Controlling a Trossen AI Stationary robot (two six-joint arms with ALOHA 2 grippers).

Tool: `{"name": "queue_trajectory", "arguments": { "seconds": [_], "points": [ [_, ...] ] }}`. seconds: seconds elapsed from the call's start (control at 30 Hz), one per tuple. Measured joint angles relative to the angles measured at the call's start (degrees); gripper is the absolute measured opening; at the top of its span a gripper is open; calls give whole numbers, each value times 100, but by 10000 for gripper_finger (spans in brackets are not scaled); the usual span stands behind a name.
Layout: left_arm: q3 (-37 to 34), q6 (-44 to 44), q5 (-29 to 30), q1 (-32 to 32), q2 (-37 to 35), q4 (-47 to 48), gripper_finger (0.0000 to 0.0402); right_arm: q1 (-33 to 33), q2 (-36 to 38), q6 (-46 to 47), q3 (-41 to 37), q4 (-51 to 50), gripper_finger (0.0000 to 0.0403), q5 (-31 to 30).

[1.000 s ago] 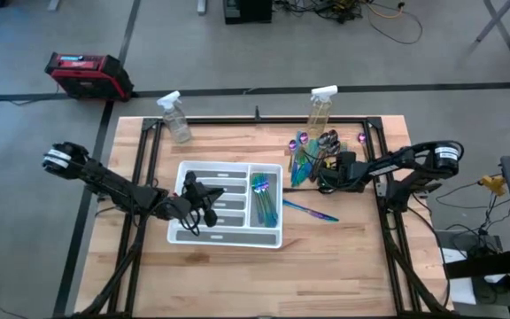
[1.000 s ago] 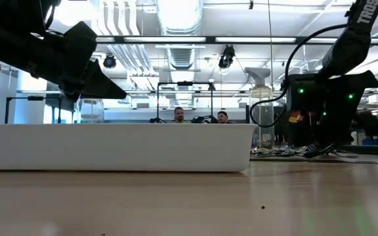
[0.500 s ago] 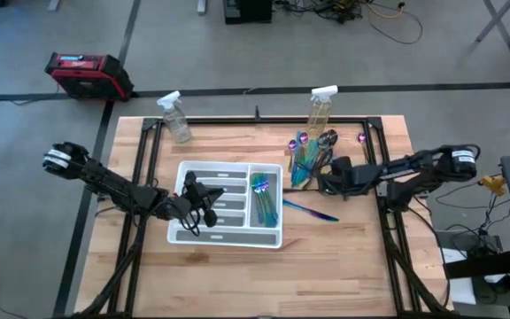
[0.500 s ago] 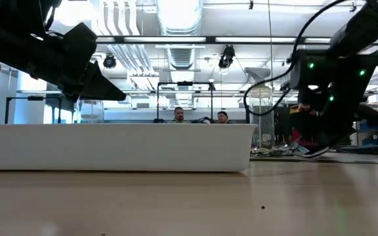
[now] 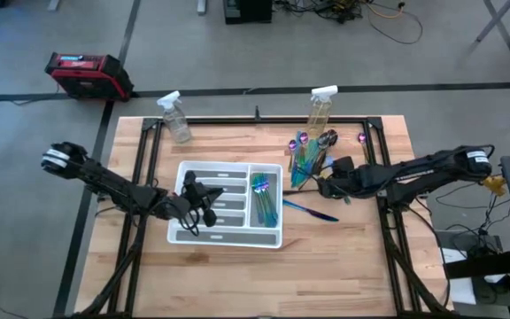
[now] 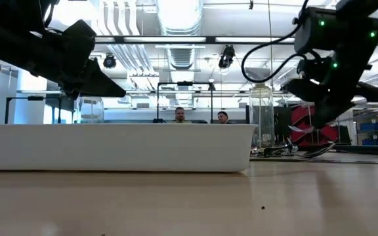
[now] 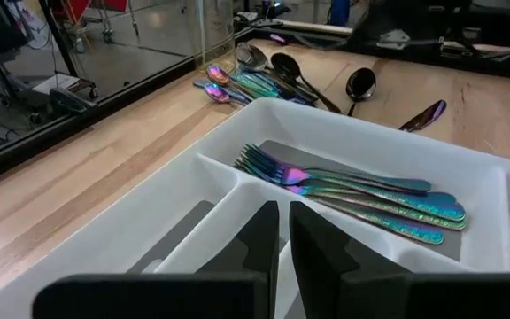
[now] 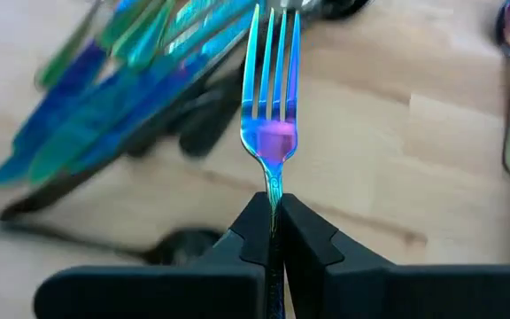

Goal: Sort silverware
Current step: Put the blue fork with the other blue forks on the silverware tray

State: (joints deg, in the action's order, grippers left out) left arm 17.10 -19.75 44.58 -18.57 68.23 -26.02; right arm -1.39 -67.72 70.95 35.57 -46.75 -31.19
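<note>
The silverware pile (image 5: 308,155) lies on the table near the far right, shiny teal, blue and purple with some dark pieces; it shows blurred in the right wrist view (image 8: 131,97). My right gripper (image 8: 274,213) hangs over its near edge (image 5: 323,183), shut on an iridescent fork (image 8: 271,89). The white tray (image 5: 180,235) holds several forks (image 7: 352,190) in its long right compartment. My left gripper (image 7: 283,239) is shut and hovers over the tray's left compartments (image 5: 197,199). One blue utensil (image 5: 312,211) lies alone beside the tray. My right gripper pinches the fork by its handle just behind the neck (image 8: 275,188), between the two fingers. The fork runs straight on from the fingers, tines pointing away. It is lifted clear above the pile and the table.
Two clear spray bottles (image 5: 175,117) (image 5: 320,108) stand at the far edge. A purple spoon (image 5: 361,137) lies to the right of the pile. Bare wood lies in front of the tray and at the near right. People sit in the room beyond (image 6: 179,116).
My right gripper has risen from the silverware pile and drifted a little toward the tray and the near edge, while its arm has stretched out. The left arm has kept still.
</note>
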Motion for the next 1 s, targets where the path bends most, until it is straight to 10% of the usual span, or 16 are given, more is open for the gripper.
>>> {"name": "queue_trajectory", "arguments": {
  "seconds": [0.53, 1.0],
  "points": [
    [0, 486, 738, 2, -858, 35, 16, -772, -1452, -869, 918, 3202, 2, -5],
    [0, 870, 902, 2, -1078, 229, 16, -597, -3576, -1374, 3125, 3147, 2, 14]
  ]
}}
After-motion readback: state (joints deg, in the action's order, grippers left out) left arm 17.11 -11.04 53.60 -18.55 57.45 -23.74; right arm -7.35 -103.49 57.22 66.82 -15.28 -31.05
